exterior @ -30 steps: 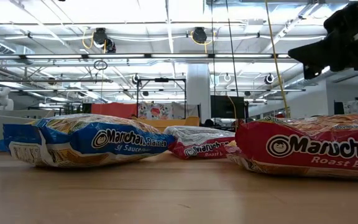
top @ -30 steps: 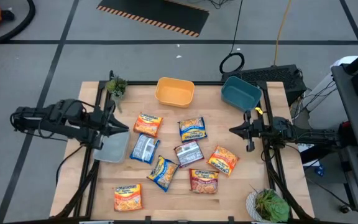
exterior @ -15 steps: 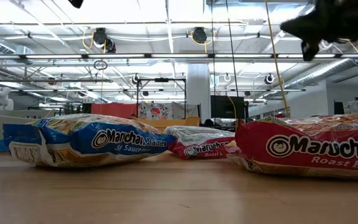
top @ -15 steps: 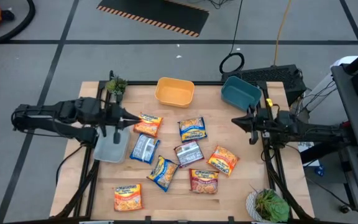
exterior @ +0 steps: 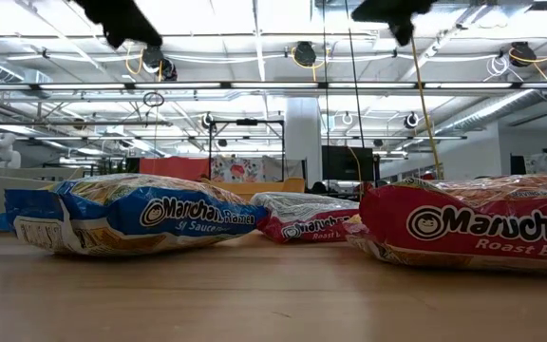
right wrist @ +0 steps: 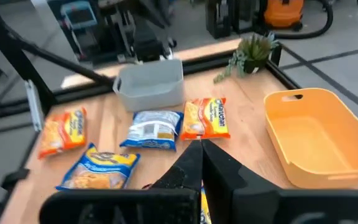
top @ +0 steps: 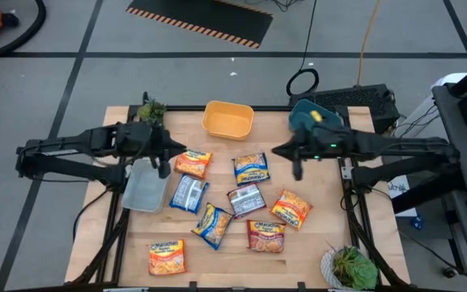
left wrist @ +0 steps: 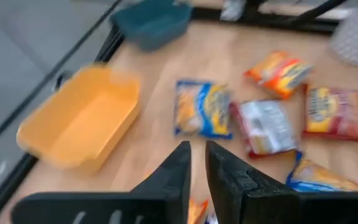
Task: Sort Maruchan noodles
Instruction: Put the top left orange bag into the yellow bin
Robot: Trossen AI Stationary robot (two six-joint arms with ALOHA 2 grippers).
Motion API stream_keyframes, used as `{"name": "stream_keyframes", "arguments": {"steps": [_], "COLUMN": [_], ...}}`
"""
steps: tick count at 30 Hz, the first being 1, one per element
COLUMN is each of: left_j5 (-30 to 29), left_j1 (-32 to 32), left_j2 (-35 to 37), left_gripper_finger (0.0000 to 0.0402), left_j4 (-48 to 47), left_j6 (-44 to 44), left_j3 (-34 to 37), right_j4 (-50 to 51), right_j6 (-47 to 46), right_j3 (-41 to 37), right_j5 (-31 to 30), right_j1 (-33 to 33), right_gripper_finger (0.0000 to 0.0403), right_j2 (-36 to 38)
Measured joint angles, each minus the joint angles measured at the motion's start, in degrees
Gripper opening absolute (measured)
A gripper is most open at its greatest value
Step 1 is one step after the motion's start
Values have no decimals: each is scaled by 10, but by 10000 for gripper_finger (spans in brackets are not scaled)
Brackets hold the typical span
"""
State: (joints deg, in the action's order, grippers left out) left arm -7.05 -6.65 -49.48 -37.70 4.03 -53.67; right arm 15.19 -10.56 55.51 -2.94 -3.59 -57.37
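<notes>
Eight Maruchan packets lie flat on the wooden table. In the high view they are an orange packet (top: 193,163), a blue-and-yellow one (top: 251,168), a silver-grey one (top: 189,194), a red-brown and silver one (top: 246,199), another orange (top: 290,209), another blue-and-yellow (top: 214,225), a red one (top: 266,236) and an orange one (top: 167,256) near the near edge. My left gripper (top: 183,152) hovers slightly open beside the first orange packet's left edge. My right gripper (top: 276,152) hovers shut, right of the blue-and-yellow packet. The wrist views show the left fingers slightly apart and the right ones together (left wrist: 197,165) (right wrist: 201,154).
A yellow bin (top: 228,120) and a teal bin (top: 314,122) stand at the far edge, the teal one partly under my right arm. A grey bin (top: 146,191) sits at the left edge under my left arm. Small plants stand at the far-left (top: 152,112) and near-right (top: 351,268) corners.
Both arms have swung in over the table. My left gripper has moved right and slightly toward the far edge, up to the orange packet. My right gripper has moved left, toward the blue-and-yellow packet. In the low view the right one has risen to the top edge and the left one has come down into view there. No packet has moved.
</notes>
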Motion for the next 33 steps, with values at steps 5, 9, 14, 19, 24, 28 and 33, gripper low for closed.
{"name": "stream_keyframes", "arguments": {"steps": [5,9,14,19,24,28,33], "left_j5": [-130,-153,-129,-78,-107,-70,-72], "left_j1": [-22,-25,-48,-99,-141,-167,-183], "left_j2": [-25,-51,-93,-156,-231,-282,-330], "left_gripper_finger": [80,81,81,84,84,84,106], "left_j4": [-24,-55,-73,-72,-55,-55,-53], "left_j6": [24,56,134,185,228,242,258], "left_j3": [1,1,15,31,35,35,35], "right_j4": [-5,12,15,25,26,31,31], "right_j6": [29,59,70,63,28,23,24], "right_j3": [15,15,16,16,17,17,17], "right_j5": [-1,-1,-2,-4,-19,-68,-92], "right_j1": [7,12,5,-7,-3,13,22], "right_gripper_finger": [0,0,0,0,0,0,0], "right_j2": [-85,-114,-108,-81,-58,-55,-55]}}
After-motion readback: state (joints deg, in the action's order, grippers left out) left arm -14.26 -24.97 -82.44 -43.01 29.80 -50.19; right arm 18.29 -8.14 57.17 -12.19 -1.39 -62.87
